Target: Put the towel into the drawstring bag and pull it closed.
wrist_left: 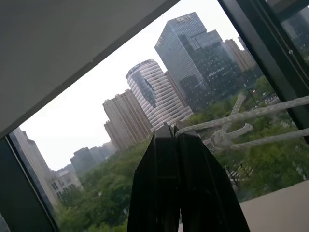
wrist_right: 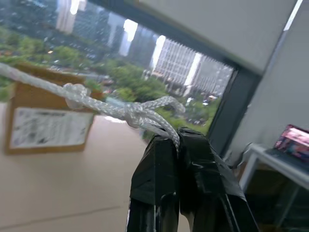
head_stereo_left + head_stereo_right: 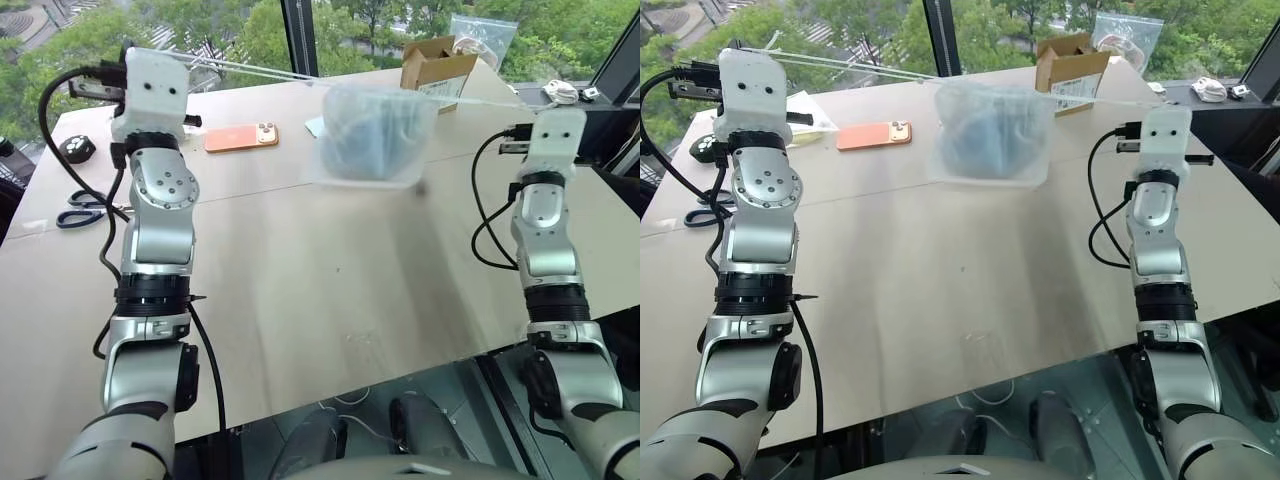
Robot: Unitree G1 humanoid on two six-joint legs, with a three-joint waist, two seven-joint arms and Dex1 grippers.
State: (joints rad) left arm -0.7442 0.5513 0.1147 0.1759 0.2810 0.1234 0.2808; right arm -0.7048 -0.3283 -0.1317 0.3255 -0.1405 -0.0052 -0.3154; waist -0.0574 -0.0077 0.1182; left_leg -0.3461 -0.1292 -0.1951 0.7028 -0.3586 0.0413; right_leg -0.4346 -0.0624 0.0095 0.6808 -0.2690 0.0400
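The drawstring bag (image 3: 372, 135) hangs in the air above the far middle of the table, its mouth still spread wide. The towel (image 3: 362, 142) shows as a blue-grey mass through the thin white fabric. One white cord (image 3: 250, 68) runs taut from the bag to my raised left arm, and another cord (image 3: 485, 100) runs to my right arm. In the left wrist view my left gripper (image 1: 173, 133) is shut on a knotted cord (image 1: 251, 115). In the right wrist view my right gripper (image 2: 177, 134) is shut on the knotted end of its cord (image 2: 96, 104).
An orange phone (image 3: 241, 137) lies on the table (image 3: 330, 290) to the right of my left arm. Scissors (image 3: 85, 208) and a small black object (image 3: 77, 148) sit at the left edge. A cardboard box (image 3: 437, 62) and a clear plastic bag (image 3: 483, 38) stand at the back right.
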